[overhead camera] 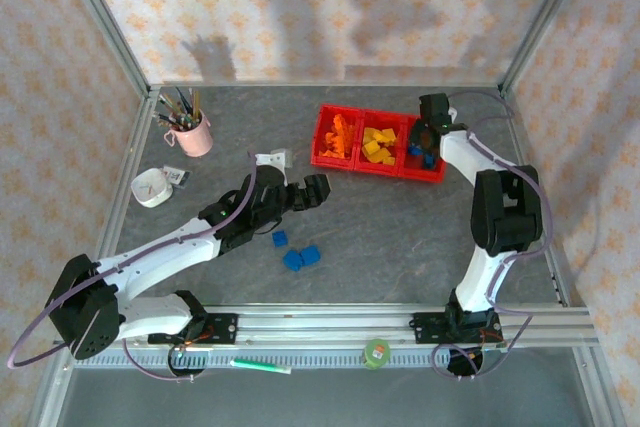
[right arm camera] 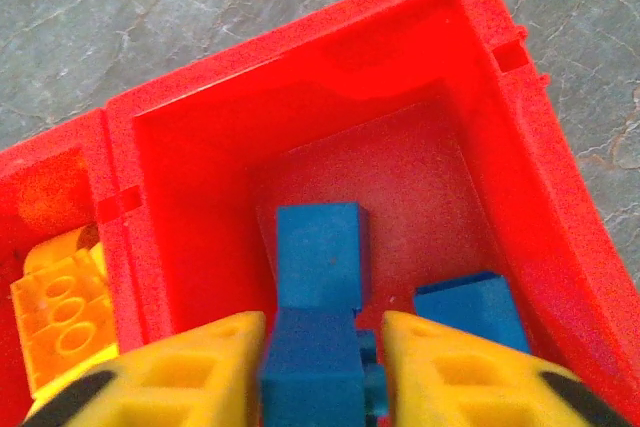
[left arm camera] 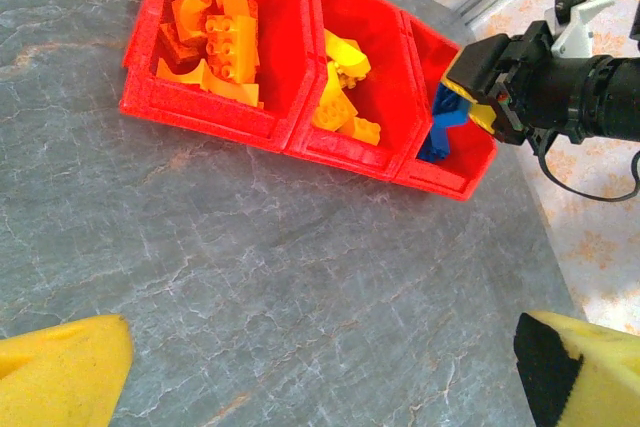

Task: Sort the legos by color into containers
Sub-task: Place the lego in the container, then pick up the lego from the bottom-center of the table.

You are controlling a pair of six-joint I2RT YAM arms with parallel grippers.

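Seeing left fingers (left arm camera: 62,367) spread wide, holding nothing; three loose blue legos (overhead camera: 293,260) lie on the desk (overhead camera: 400,237) just behind them. I've got right fingers (right arm camera: 170,372) opening around a blue brick (right arm camera: 310,372), end bin of the red containers (right arm camera: 300,62) directly below them.

Looking down on grey marbled table (left arm camera: 250,277). Containers (left arm camera: 200,112) across top, three red bins joined in row. Left bin: orange legos (left arm camera: 215,32) heaped, arches among them. Middle bin: yellow legos (left arm camera: 340,87). Right bin: blue legos (left arm camera: 435,142) against near wall. Right gripper (left arm camera: 470,87) reaches in from right, yellow fingers just over that bin, blue lego (left arm camera: 448,99) between them. Left gripper (left arm camera: 322,347) fingers (left arm camera: 60,372) spread wide at bottom corners, bare table between.
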